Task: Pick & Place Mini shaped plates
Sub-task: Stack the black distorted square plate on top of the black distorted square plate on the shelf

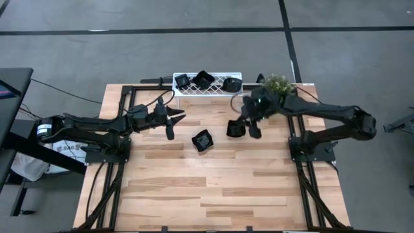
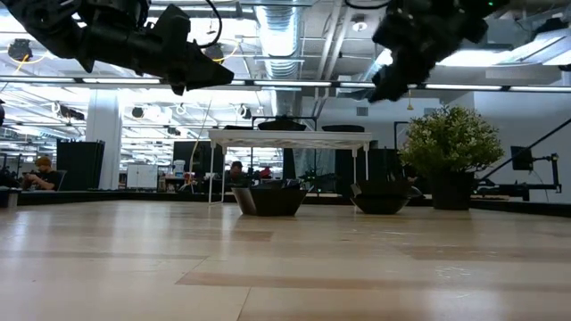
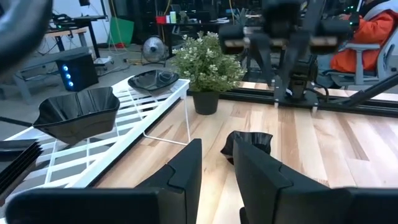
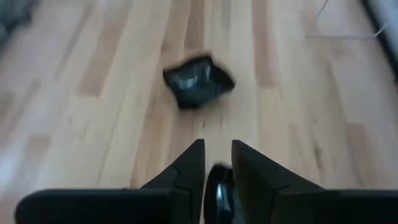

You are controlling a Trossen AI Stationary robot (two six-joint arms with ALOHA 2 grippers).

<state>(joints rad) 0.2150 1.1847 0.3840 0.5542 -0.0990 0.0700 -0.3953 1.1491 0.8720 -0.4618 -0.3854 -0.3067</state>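
Two mini shaped plates rest on the wooden table: one angular black dish (image 1: 202, 140) near the middle, and another (image 1: 235, 129) to its right. Three more black dishes (image 1: 203, 79) sit on the white lattice rack (image 1: 207, 90) at the far edge. My right gripper (image 1: 251, 129) hangs over the right-hand dish (image 2: 379, 198), well above it in the low view, its fingers (image 4: 217, 146) a narrow gap apart. My left gripper (image 1: 176, 121) hovers left of the middle dish. It is open (image 3: 217, 146) and holds nothing.
A small potted plant (image 1: 278, 84) stands at the rack's right end, close behind my right arm. Black frame rails (image 1: 129, 116) run along the table's left and right sides. Bare wood (image 1: 213, 188) stretches across the near half of the table.
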